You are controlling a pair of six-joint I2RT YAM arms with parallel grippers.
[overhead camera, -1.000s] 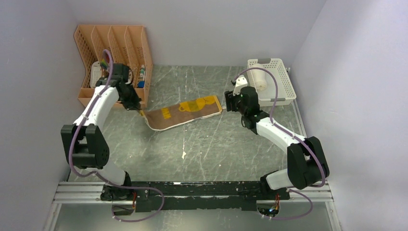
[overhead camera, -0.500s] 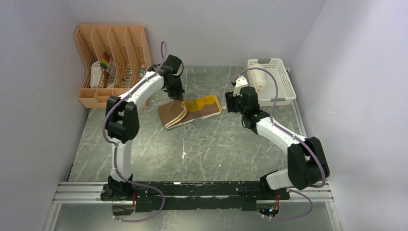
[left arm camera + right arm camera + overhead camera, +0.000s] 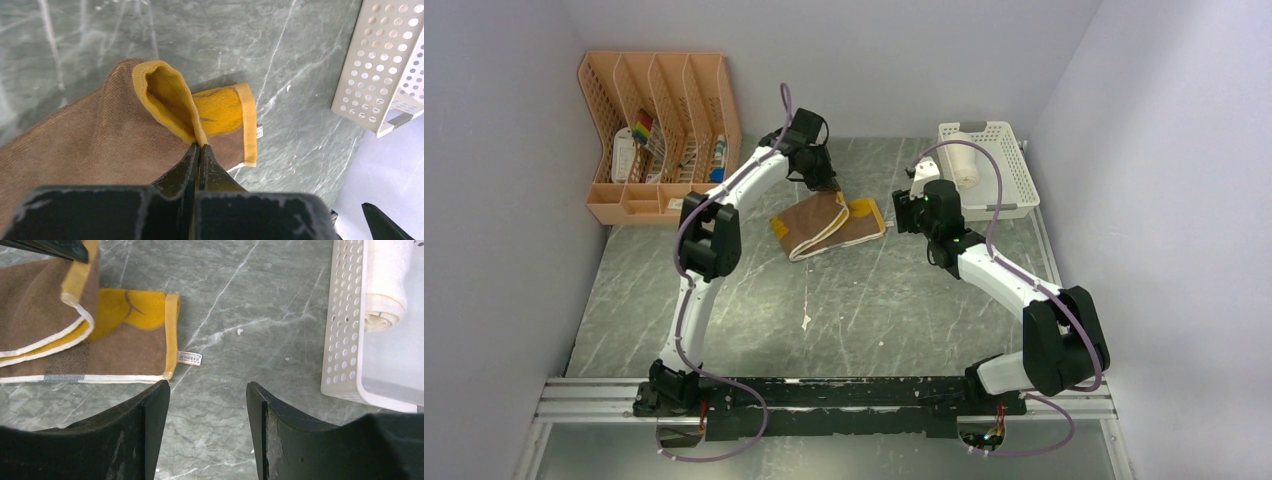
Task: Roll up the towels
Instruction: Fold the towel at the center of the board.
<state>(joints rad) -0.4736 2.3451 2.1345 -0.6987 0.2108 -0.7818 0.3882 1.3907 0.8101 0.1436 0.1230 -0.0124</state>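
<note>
As the left jaws press together on the yellow-trimmed end of the brown towel [image 3: 100, 140], holding that end lifted and turned over toward the towel's other end, we judge this roll as only just begun. What the top view shows is one loose fold, not a coil. The carried half lies over the lower half, and the yellow-patterned end with its small white label [image 3: 189, 358] lies flat and uncovered on the bench [image 3: 864, 310].

The towel sits at the middle rear of the bench, between the orange organizer [image 3: 659, 110] and the white basket [image 3: 999, 211], apart from both. The right jaws stand spread with nothing between them, hovering over bare bench just beside the label end and touching no cloth.

Inside the basket lies a cream towel [image 3: 385, 285] that looks rolled already, so we count that one as done. We see no other towel in any view. What is left, as we read it, is to turn the lifted edge down tight and wind the brown towel along its length to the label end.
</note>
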